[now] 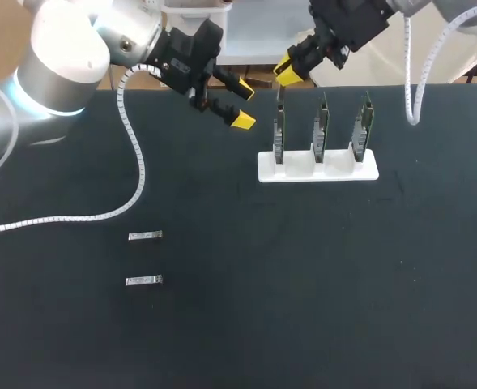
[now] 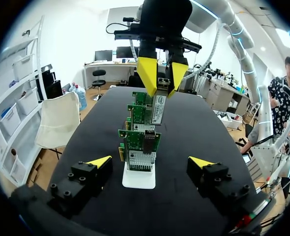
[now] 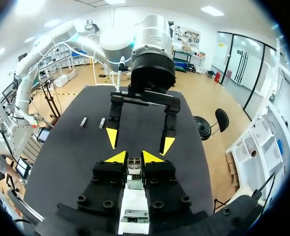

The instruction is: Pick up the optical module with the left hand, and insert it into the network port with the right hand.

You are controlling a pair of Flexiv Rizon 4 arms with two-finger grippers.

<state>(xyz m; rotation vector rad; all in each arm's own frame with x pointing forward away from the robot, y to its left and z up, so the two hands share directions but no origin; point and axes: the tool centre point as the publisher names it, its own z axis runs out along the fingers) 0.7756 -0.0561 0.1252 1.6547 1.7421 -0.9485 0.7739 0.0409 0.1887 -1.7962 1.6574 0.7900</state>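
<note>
two spare optical modules point(image 1: 145, 236) are lying side by side on the dark surface point(image 1: 303, 308), well apart from the white stand point(image 1: 303, 173) and with open room all around them. near the far edge, the right fingers point(image 3: 114, 158) are clamping an optical module point(image 2: 157, 105) just over the stand's network cards point(image 1: 321, 130). the left fingers point(image 2: 99, 161) are hanging released beside the stand's end, facing along the row.

my silver-white rounded left arm point(image 1: 60, 57) at ten o'clock wears a white ribbed cable point(image 1: 134, 162); black screw-studded left gripper point(image 1: 244, 105), yellow-tipped.
</note>
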